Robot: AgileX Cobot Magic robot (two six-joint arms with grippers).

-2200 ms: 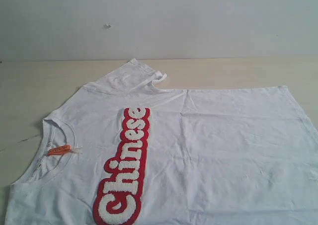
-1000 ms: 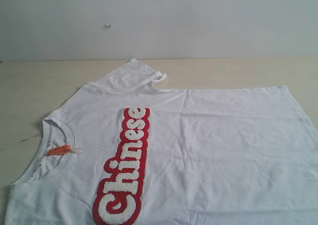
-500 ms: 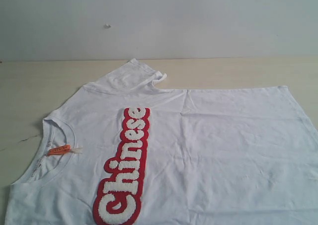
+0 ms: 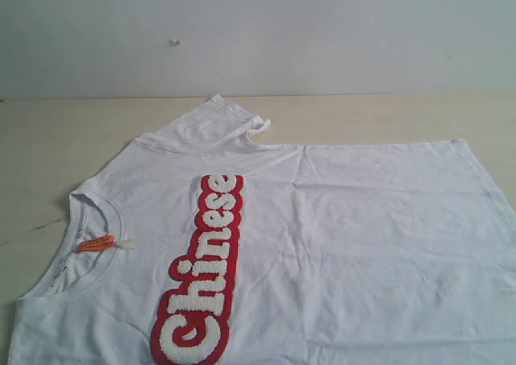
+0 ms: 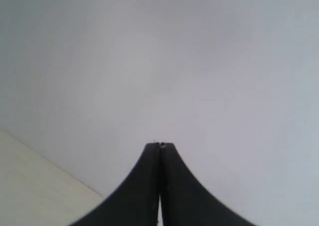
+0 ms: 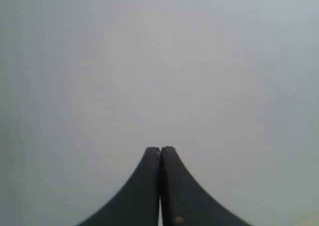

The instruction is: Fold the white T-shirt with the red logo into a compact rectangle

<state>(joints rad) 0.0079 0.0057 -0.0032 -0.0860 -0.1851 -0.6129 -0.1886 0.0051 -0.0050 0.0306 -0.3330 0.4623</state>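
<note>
The word "Chinese" stands in fuzzy white letters on the red logo [image 4: 201, 272], a long band across the chest of the white T-shirt [image 4: 363, 244]. The orange neck tag [image 4: 95, 243] at the collar edge is too small to read.

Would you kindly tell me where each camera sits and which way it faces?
Exterior view: off the arms, looking down across the pale table at the white T-shirt with its red logo, wall behind; no arm shows.
Left wrist view: on the left wrist, facing the wall, with a sliver of table; the shut left pincer shows.
Right wrist view: on the right wrist, facing the wall, with a small corner of table; the shut right pincer shows.
Shared: all see the wall; neither wrist view sees the white T-shirt.
</note>
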